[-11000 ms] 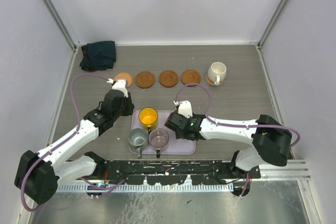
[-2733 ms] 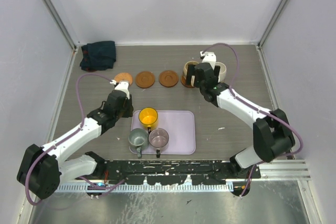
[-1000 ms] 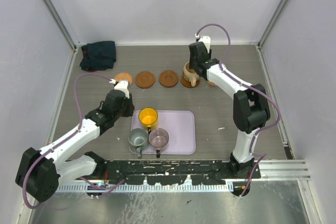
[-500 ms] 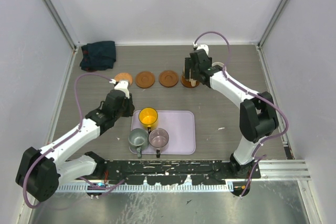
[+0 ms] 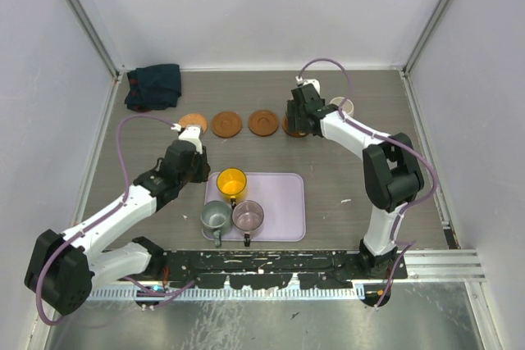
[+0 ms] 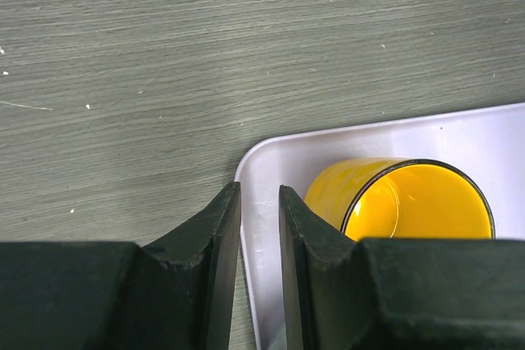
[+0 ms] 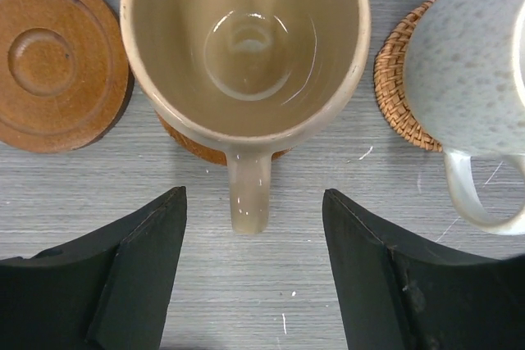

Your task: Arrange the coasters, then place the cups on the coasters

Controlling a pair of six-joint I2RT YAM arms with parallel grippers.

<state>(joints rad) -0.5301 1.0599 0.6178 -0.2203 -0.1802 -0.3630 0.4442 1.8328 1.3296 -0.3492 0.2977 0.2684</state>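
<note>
Three bare coasters [image 5: 226, 124] lie in a row at the back of the table. The tan cup [image 7: 244, 47] stands on a brown coaster [image 7: 190, 145], its handle pointing at my right gripper [image 7: 253, 202], which is open wide with a finger on each side of the handle tip, not touching it. The white cup [image 7: 472, 63] sits on a woven coaster [image 7: 394, 92] just to the right. Yellow [image 5: 232, 180], grey-green [image 5: 216, 215] and purplish [image 5: 248, 214] cups stand on the lilac tray [image 5: 283, 202]. My left gripper [image 6: 260, 190] hovers over the tray's corner beside the yellow cup [image 6: 410, 202], jaws narrowly apart and empty.
A dark cloth [image 5: 153, 86] is bunched in the far left corner. The enclosure walls stand close behind the coaster row. The right arm [image 5: 353, 133] stretches across the back right, above the white cup [image 5: 343, 106].
My right gripper has moved from the tray to the tan cup's handle, jaws now wide. The tan cup is now on its coaster. The left arm has not moved.
</note>
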